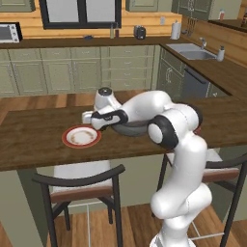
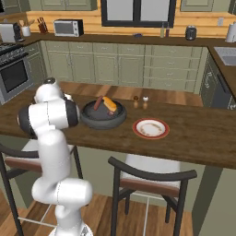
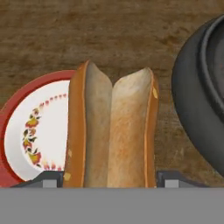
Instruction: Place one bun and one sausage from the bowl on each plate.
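A split, golden-brown bun [image 3: 111, 131] stands upright between my fingertips [image 3: 169, 179], and my gripper [image 3: 109, 181] is shut on it. Below it to the left lies a red-rimmed plate [image 3: 26, 131] with nothing on it, and the dark grey bowl [image 3: 197, 105] is to the right. From the left base, my gripper [image 1: 89, 117] hovers just above the right edge of that plate [image 1: 81, 137], with the bowl [image 1: 126, 129] partly behind my arm. The bowl [image 2: 103, 115] holds two sausages [image 2: 97, 103] and another bun [image 2: 109, 104]. A second bare plate [image 2: 150, 128] sits on its other side.
All of it rests on a dark wooden counter [image 2: 203, 138]. Two small shakers [image 2: 140, 98] stand near the counter's far edge behind the bowl. Dark-framed stools [image 1: 82, 185] are tucked under the near edge.
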### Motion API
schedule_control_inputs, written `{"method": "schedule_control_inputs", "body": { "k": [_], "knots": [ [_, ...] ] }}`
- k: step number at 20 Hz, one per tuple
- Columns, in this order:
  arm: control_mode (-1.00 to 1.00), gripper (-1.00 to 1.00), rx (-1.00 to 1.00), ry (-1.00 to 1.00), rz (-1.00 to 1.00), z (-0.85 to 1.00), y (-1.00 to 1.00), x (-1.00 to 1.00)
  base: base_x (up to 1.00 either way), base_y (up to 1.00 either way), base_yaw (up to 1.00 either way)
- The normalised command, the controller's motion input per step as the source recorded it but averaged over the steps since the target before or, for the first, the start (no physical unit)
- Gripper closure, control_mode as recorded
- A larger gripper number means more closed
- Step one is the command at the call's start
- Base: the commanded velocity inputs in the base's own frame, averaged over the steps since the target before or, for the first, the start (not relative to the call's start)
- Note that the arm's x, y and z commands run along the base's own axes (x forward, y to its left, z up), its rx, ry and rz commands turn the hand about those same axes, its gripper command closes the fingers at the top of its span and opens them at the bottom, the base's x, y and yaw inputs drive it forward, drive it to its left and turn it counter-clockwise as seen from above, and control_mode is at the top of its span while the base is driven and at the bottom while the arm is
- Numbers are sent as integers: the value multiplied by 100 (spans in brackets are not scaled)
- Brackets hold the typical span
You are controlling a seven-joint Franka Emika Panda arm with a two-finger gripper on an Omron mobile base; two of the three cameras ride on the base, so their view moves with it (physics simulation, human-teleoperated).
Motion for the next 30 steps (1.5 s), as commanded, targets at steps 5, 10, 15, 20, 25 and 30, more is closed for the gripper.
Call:
{"method": "schedule_control_inputs", "body": {
  "k": [5, 10, 15, 20, 25, 30],
  "knots": [
    [-100, 100, 0, 19, 8, -40, 65, 43, 0, 0, 0],
    [-100, -100, 0, 11, 2, -23, 3, 5, 0, 0, 0],
    [-100, -100, 0, 1, 0, 17, -9, -9, 0, 0, 0],
    [-100, -100, 0, -9, 0, 27, -55, -65, 0, 0, 0],
    [-100, -100, 0, -24, 0, 82, -100, -87, 0, 0, 0],
    [-100, -100, 4, -10, -2, 74, -100, -29, 0, 0, 0]
  ]
}}
